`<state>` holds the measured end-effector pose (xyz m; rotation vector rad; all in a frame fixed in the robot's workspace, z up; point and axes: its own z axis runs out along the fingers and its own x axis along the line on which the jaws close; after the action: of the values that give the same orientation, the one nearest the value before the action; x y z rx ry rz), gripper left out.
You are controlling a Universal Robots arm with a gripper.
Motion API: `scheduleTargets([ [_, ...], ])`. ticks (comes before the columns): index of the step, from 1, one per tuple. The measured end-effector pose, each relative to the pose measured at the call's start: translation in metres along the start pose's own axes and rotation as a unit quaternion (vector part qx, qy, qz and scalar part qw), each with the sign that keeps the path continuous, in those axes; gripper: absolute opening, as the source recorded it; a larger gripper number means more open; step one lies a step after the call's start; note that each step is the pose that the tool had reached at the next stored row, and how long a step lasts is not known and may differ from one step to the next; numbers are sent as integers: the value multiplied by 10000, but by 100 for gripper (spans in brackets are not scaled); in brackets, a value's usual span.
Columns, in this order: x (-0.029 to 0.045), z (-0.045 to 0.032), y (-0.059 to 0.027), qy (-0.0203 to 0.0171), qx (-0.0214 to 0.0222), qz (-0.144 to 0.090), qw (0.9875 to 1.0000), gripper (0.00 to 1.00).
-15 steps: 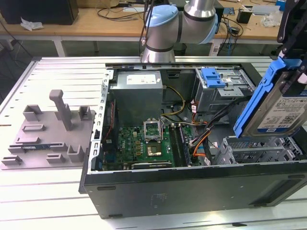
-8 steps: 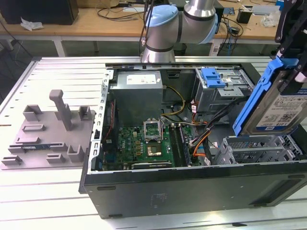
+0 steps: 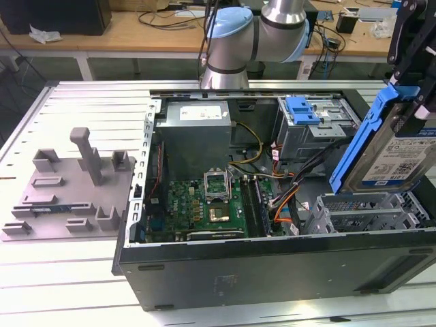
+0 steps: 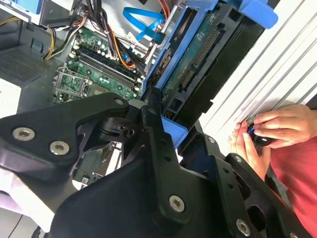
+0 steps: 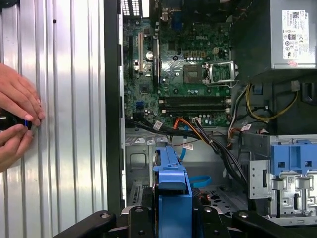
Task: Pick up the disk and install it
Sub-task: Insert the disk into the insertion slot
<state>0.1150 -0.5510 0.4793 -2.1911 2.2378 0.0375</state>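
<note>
Disk point(image 3: 398, 153) held tilted above open computer case point(image 3: 272, 272), hand point(image 5: 172, 214) clamped on it. Judged: disk best squared to drive cage point(image 3: 354, 211), cables point(image 3: 289, 194) to be avoided.

Bright, even light gleams on the ribbed metal table point(image 5: 64, 148) and the disk point(image 3: 402, 153); the computer case point(image 3: 272, 272) lies shadowed inside.

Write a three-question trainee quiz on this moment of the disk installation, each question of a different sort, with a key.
1. True or false: the disk lies flat inside the computer case.
2. The end effector grips: A nothing; B the disk; C a screwdriver.
3. Fill in: in the first wrist view, a person's hands are over the ribbed metal ____.
Key: 1 false, it is held up, tilted; 2 B; 3 table.
</note>
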Motion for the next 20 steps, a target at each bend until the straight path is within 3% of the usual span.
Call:
scheduleTargets([
  [3, 1, 32, 1, 0, 32, -1, 10000, 36],
  [20, 2, 34, 33, 8, 33, -3, 10000, 36],
])
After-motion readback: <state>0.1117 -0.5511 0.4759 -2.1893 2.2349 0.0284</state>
